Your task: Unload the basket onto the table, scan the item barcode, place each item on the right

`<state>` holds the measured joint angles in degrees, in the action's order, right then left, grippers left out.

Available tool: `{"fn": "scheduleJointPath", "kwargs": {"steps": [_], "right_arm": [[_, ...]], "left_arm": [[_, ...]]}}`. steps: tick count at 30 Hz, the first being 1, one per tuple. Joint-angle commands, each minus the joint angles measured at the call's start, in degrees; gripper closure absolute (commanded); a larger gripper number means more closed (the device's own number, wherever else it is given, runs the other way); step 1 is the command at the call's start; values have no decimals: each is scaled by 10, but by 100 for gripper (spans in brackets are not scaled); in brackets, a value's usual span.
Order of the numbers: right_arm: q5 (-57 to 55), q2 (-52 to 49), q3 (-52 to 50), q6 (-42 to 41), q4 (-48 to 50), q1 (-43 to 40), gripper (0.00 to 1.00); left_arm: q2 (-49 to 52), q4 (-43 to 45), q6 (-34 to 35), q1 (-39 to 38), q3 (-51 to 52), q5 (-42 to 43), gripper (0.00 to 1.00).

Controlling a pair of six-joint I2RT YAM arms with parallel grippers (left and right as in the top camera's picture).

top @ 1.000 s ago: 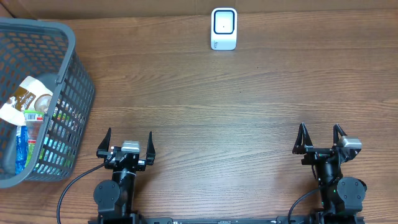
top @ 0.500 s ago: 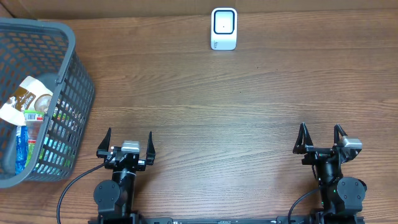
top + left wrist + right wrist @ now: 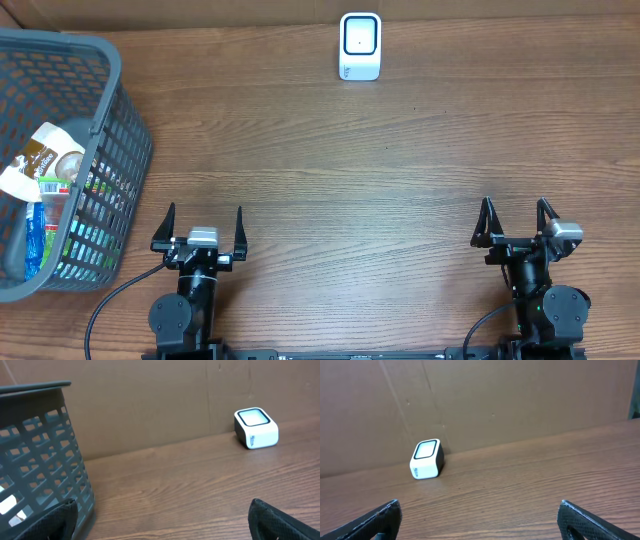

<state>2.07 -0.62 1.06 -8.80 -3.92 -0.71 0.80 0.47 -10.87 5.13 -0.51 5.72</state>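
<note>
The items (image 3: 42, 170) sit in the basket (image 3: 130, 150) at the table's (image 3: 350, 170) left edge, off to the left and a little ahead of my left gripper (image 3: 204, 212) and well apart from my right gripper (image 3: 514, 205). Neither gripper touches anything. Both have their jaws spread wide and empty, raised over the near edge of the table.

The scanner (image 3: 360, 45) stands at the far edge, against the cardboard wall (image 3: 150, 405), roughly between the two arms and far from both.

The basket runs out of the overhead view on the left, so part of its load is cut off. From above I can make out a brown-and-white packet (image 3: 40, 158) on top, a blue packet (image 3: 35, 235) and something green (image 3: 62, 186) underneath. I cannot read any label or find a barcode. From the left wrist I see only the basket's outer wall (image 3: 45, 460) and the scanner (image 3: 256, 427). The right wrist shows the scanner (image 3: 427, 459) alone.

Count: one basket, one scanner, two grippers, and at least three items. I cannot tell the exact number.
</note>
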Motion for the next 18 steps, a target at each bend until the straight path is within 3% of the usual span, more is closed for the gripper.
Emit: {"fn": "scheduleJointPath", "kwargs": {"steps": [1,18], "right_arm": [[6,5,-6,1,9,1,0],[66,5,63,2,-13,1,0]], "left_arm": [[-5,12,18,1,2,-2,0],[-5,39,26,1,-44,-12,0]]}}
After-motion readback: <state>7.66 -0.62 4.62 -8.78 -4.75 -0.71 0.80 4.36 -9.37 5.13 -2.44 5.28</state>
